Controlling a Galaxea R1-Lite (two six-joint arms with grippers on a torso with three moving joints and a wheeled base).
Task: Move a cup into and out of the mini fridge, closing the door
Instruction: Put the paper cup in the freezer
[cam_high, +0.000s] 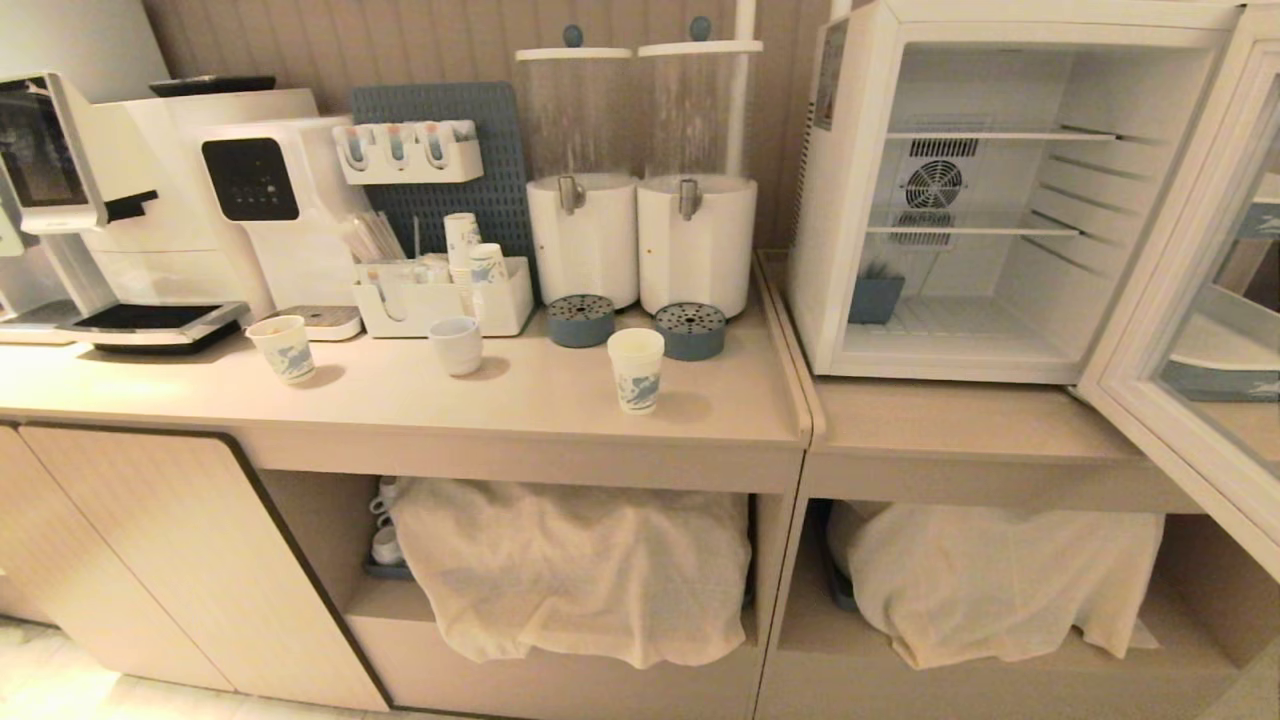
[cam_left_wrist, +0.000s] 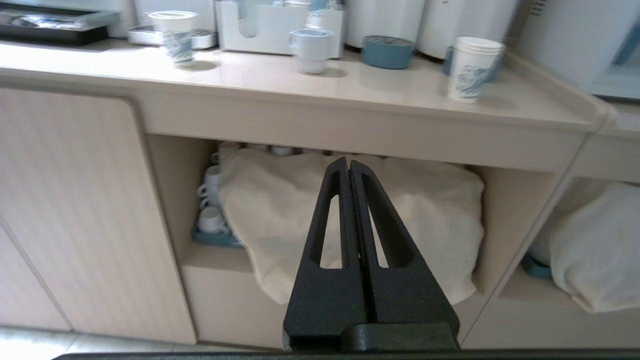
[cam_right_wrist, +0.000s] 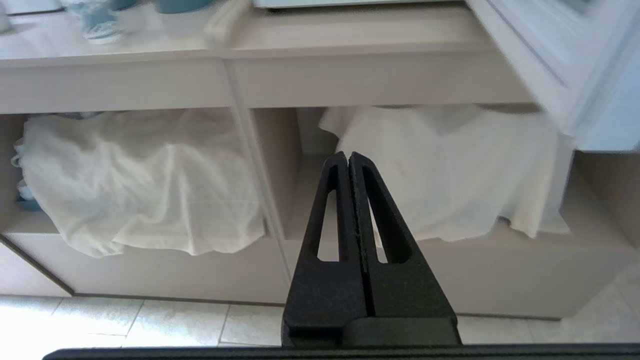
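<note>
Standing on the beige countertop (cam_high: 540, 400), left to right: a shorter, wider blue-print paper cup (cam_high: 282, 348) beside the white coffee machine (cam_high: 150, 200); a plain white rounded cup (cam_high: 457, 345) before the white condiment caddy (cam_high: 440, 295); then the cup (cam_high: 636, 370), a tall white paper cup with blue printed pattern and rolled rim, upright, near the counter's front edge and right end, just ahead of two white drink dispensers (cam_high: 640, 240).

Right of it, on a lower ledge, sits the mini fridge (cam_high: 830, 200), a white boxy unit with wire shelves, a rear fan and a small blue-grey container low on its left side. The door (cam_high: 1180, 330), a clear glass pane in a pale frame, stands swung wide to the right.

Left gripper (cam_left_wrist: 348, 162): black fingers pressed together, holding nothing, low in front of the cloth-draped shelf (cam_left_wrist: 350, 210); the cup lies above it and to its right. Right gripper (cam_right_wrist: 348, 156): likewise pinched closed and empty, below the fridge ledge; the cup lies above and well to its left.

Judgement: the left arm seems nearer the cup; the counter edge overhangs both claws, and the open door crowds the right side.
</note>
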